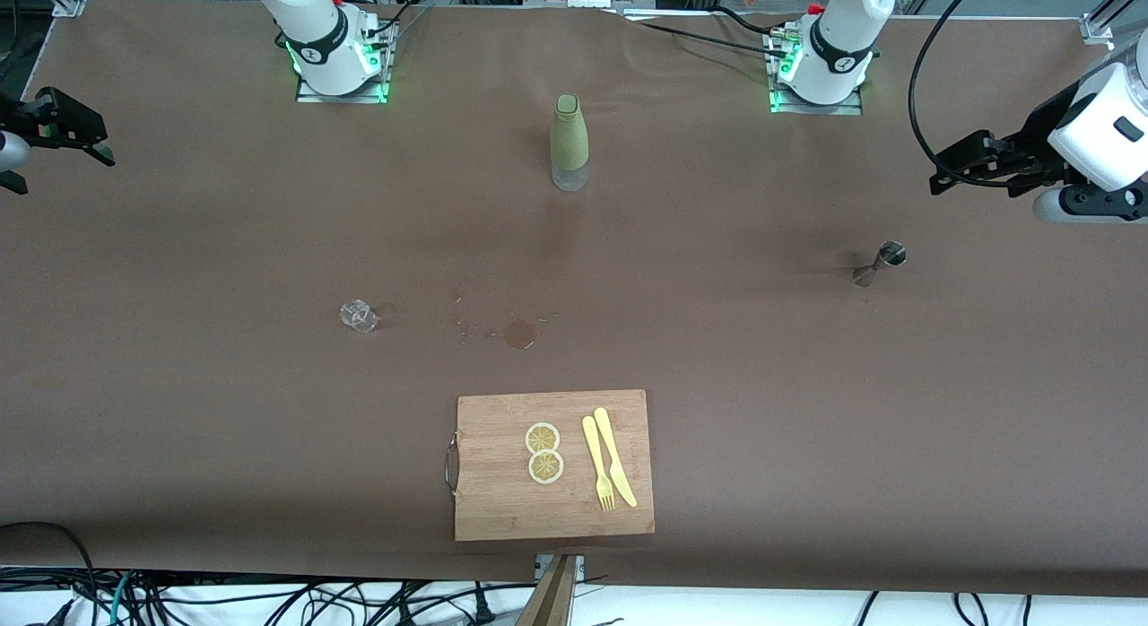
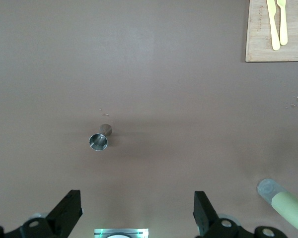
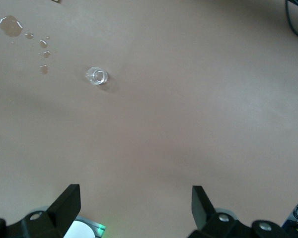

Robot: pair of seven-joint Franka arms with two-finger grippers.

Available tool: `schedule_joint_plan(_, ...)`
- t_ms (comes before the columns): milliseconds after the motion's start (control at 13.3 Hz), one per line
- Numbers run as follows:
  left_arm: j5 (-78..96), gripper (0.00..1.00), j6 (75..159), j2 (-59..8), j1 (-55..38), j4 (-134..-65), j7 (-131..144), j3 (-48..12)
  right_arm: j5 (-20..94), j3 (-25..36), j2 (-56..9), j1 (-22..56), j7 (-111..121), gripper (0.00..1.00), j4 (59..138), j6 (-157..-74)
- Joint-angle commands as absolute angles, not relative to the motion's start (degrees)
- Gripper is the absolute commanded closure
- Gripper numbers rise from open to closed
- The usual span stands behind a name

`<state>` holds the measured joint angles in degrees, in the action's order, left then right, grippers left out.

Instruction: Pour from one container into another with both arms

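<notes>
Wooden cutting board (image 1: 502,500) lies nearest the front camera, at mid-table. On it: two lemon slices (image 1: 543,452) touching each other, and beside them toward the left arm's end a yellow fork (image 1: 597,463) and yellow knife (image 1: 614,456), side by side.

Just farther from the camera than the board: a small puddle (image 1: 519,334) with scattered droplets on the brown table cover (image 1: 224,411).

Small clear glass (image 1: 360,316) stands toward the right arm's end, near the puddle. Metal jigger (image 1: 880,263) stands toward the left arm's end, well apart from the glass.

Green bottle with clear base (image 1: 569,142) stands upright, farthest of the table items, between the two arm bases.

Left gripper (image 2: 136,210): raised over the table at its own end, fingers spread wide, holding nothing; jigger visible below it.

Right gripper (image 3: 135,208): raised at its own end, fingers wide, empty; glass visible below it
</notes>
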<state>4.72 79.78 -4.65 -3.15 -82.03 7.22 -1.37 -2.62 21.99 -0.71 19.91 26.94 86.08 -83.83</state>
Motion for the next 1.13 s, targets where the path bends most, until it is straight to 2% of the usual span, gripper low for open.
schedule_joint_plan(0, 3.3, 0.0, 79.9, -4.1, -2.9, -81.6, 5.7, -1.5, -0.3, 21.5, -0.2, 20.0, 27.5, 0.01, 85.9, -82.8)
schedule_joint_plan(375, 3.0, 0.0, 79.9, -4.2, -2.9, -81.3, 5.8, -1.5, -0.3, 22.0, -0.4, 19.7, 27.0, 0.01, 85.8, -83.4)
schedule_joint_plan(526, 3.3, 0.0, 79.9, -4.2, -2.8, -81.3, 5.8, -1.5, 3.9, 22.1, -0.5, 19.5, 24.4, 0.01, 85.9, -82.7)
schedule_joint_plan(1051, 3.6, 0.0, 79.5, -4.2, -2.6, -81.7, 5.7, -1.2, 3.4, 21.7, -0.4, 19.8, 18.5, 0.01, 85.7, -81.5)
